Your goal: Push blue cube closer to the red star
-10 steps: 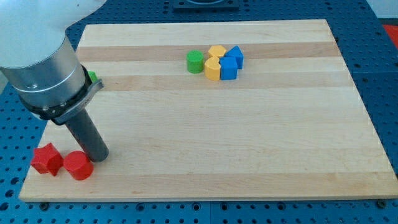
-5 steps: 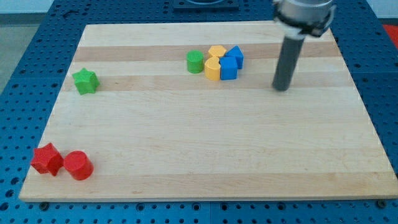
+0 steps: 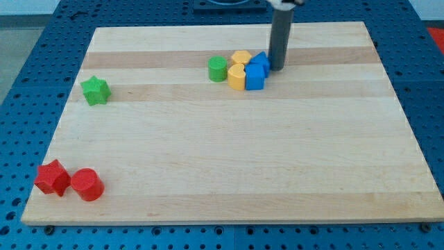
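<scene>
The blue cube (image 3: 254, 76) sits in a tight cluster near the view's top middle, with a second blue block (image 3: 262, 62) just above it. My tip (image 3: 277, 67) rests against the right side of that upper blue block, just up and right of the blue cube. The red star (image 3: 52, 178) lies far off at the view's bottom left, next to a red cylinder (image 3: 87, 185).
Two yellow blocks (image 3: 238, 70) touch the left side of the blue blocks. A green cylinder (image 3: 218, 69) stands just left of them. A green star (image 3: 95, 90) lies at the left. The wooden board (image 3: 229, 160) ends close below the red blocks.
My rod has swept from the bottom left, across to the right side of the board, then back left and up to the blue blocks. No block has visibly moved.
</scene>
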